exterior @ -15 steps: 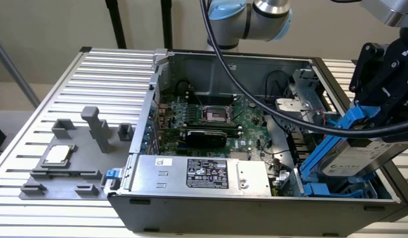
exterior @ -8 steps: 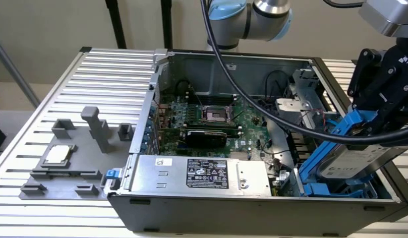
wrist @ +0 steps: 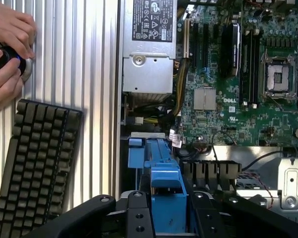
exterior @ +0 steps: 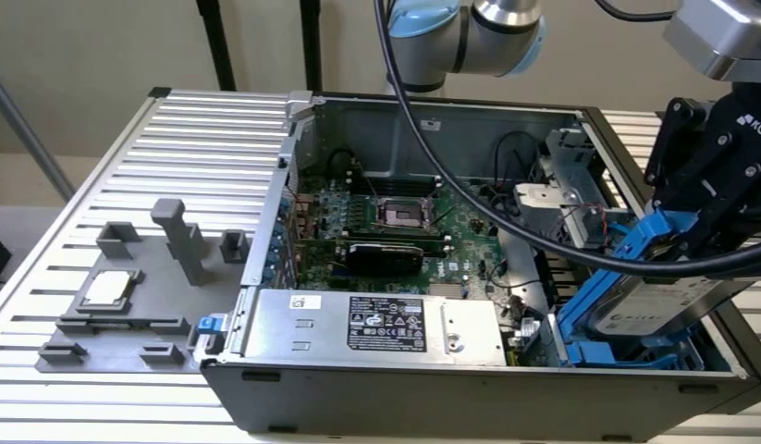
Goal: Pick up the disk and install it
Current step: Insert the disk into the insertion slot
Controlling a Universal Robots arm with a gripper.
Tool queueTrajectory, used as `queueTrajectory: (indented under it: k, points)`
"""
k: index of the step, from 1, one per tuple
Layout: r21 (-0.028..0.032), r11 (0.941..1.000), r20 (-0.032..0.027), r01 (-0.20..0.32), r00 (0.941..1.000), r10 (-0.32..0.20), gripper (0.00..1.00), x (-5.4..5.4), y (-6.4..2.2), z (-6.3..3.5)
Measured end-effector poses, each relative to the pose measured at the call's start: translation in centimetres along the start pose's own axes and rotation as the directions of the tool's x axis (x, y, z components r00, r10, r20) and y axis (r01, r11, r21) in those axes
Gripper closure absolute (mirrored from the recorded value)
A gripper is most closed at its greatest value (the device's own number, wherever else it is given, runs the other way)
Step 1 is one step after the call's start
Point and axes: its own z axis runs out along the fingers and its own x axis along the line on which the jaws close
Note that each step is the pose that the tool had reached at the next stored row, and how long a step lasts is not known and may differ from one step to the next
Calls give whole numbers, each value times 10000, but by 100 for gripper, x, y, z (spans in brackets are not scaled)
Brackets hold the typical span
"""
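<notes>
In the exterior view, the black gripper at the end of the arm hangs over the exterior view's right end of an open grey metal computer case. Its fingers are pressed on the disk, a flat silver-grey hard drive with a white label and bright blue plastic rails. The disk is held tilted, with its lower end down at the blue plastic drive bay in that corner of the case. Whether it touches the bay, I cannot tell. Inside the case lie a green motherboard and a silver power-supply box with a black label. On the ribbed aluminium table, at the exterior view's left, a small square silver chip rests on a grey plastic fixture.

In the wrist view, the gripper pinches the blue rail of the disk between its two black fingers, over the drive bay. Beside the case, a black keyboard lies on the table, and two hands hold a small dark object.
</notes>
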Motion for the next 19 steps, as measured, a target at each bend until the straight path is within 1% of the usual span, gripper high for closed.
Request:
queueTrajectory:
  k: [9,19]
  points:
    - [0,10000,-2,-2,10000,2,67,-36,-3,47]
    - [0,10000,-4,-2,10000,2,67,-50,-8,128]
